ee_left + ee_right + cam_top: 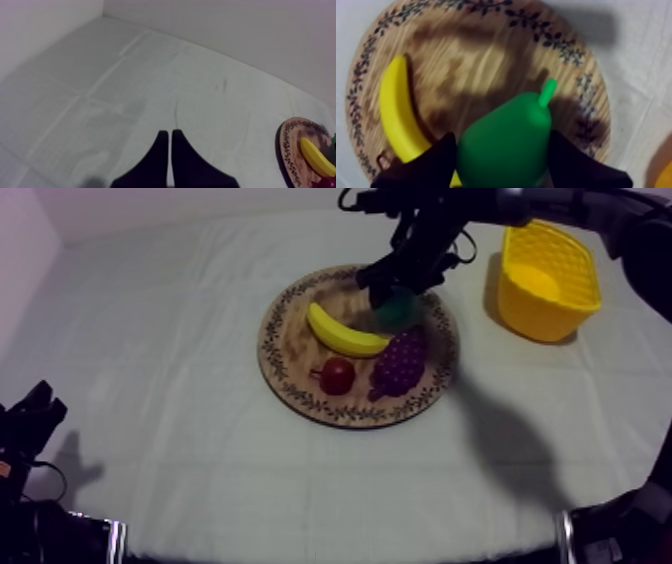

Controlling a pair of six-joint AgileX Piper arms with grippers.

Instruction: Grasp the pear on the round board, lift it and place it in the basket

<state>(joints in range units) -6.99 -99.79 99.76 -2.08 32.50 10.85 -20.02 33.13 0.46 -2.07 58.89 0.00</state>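
One green pear (506, 145) at the far right part of the round wooden board (300, 338), whether resting on it or just above it cannot be told, held by the right gripper (395, 288), whose two fingers are closed against its sides; banana (345, 336) just beside it on the left, bunch of grapes (400, 363) just in front, small red fruit (337, 375) next to the grapes near the board's front. One yellow basket (550, 283) at the table's far right, apart from the board's leaf-patterned rim, bare cloth (180, 448) between them, its mouth uncovered. The left gripper (170, 137), fingers together in a narrow wedge and holding nothing, low at the table's left side over open cloth, well apart from the board.
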